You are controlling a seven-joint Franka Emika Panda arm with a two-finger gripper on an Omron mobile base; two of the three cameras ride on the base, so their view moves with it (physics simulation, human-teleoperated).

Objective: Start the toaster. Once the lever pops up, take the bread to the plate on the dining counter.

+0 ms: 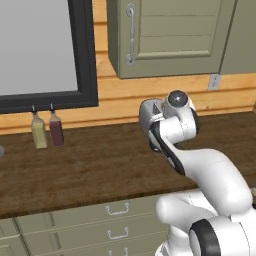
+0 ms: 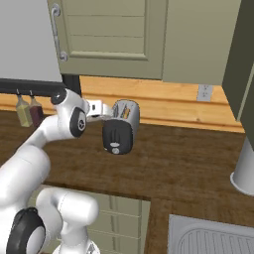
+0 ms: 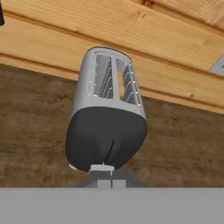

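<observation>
The silver-grey toaster (image 2: 122, 119) stands on the dark wood worktop (image 2: 188, 163) by the wood wall, its black end panel (image 2: 117, 136) facing me with the small white button (image 2: 115, 149) low on it. In the hand view the toaster (image 3: 107, 109) stands close ahead. A tan strip, seemingly the bread (image 3: 120, 84), shows in its right slot. My gripper (image 3: 105, 169) is shut and empty, its tips just short of the panel's lower edge, below the vertical lever slit (image 3: 112, 151). I cannot make out the lever tab itself. The plate and the dining counter are out of view.
Two bottles (image 1: 47, 131) stand at the back left under a dark-framed window (image 1: 82, 55). Sage-green wall cabinets (image 2: 114, 34) hang above the toaster. A sink (image 2: 213, 235) lies at the lower right, with a pale cylinder (image 2: 245, 171) and a wall socket (image 2: 203, 92) nearby.
</observation>
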